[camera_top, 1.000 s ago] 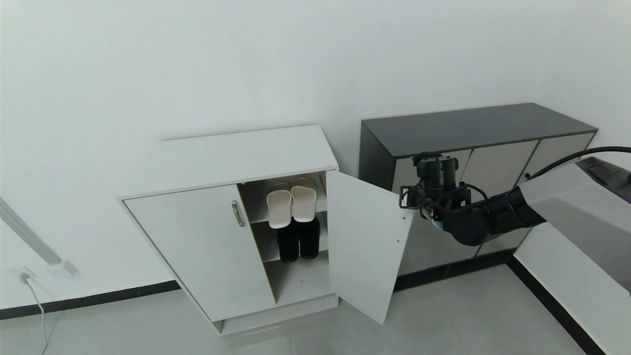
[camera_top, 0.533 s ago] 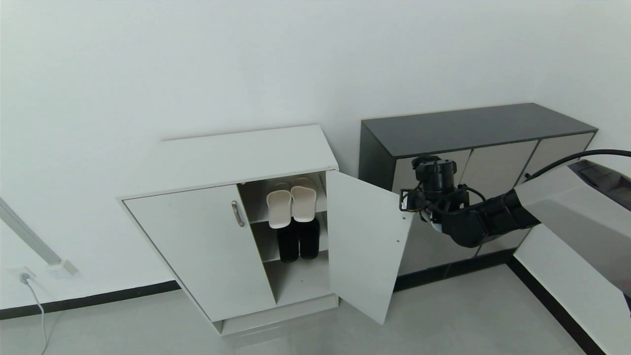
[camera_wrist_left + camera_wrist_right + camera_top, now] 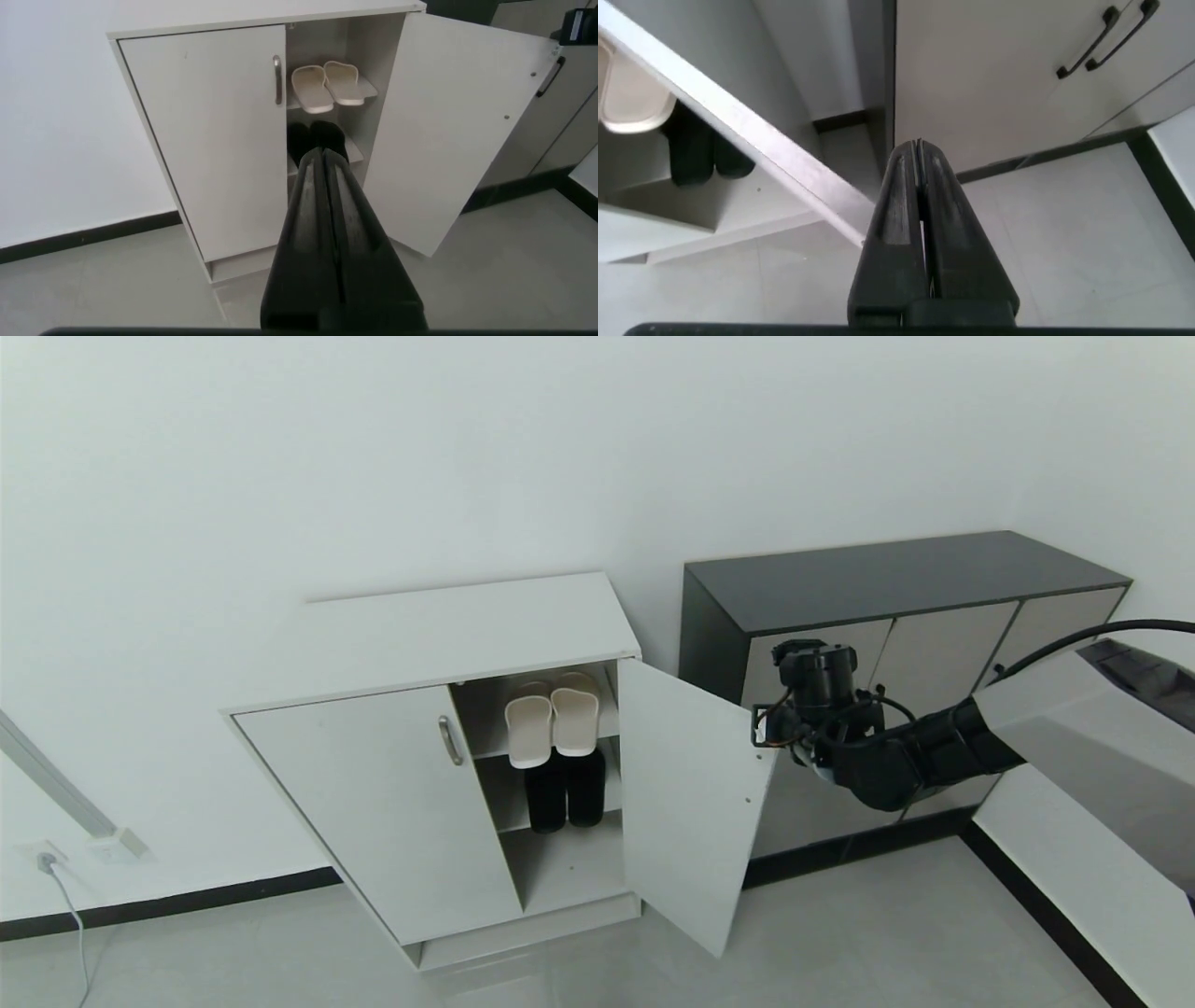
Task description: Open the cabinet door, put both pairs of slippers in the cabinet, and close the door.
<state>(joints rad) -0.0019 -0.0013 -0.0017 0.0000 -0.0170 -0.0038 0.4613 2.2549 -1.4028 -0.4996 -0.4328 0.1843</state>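
Note:
The white cabinet has its left door closed and its right door swung open. Inside, beige slippers lie on the upper shelf and black slippers on the shelf below. My right gripper is shut, fingers together, and rests against the outer face of the open door near its top free corner. The right wrist view shows the right gripper just behind the door's edge. My left gripper is shut on nothing and points at the cabinet opening, below the beige slippers.
A grey sideboard with a dark top stands right of the cabinet, close behind my right arm. A white wall runs along the right. A wall socket with a cable sits low on the left. Bare floor lies before the cabinet.
My right gripper has moved left against the open door. The door's free edge has swung slightly toward the cabinet.

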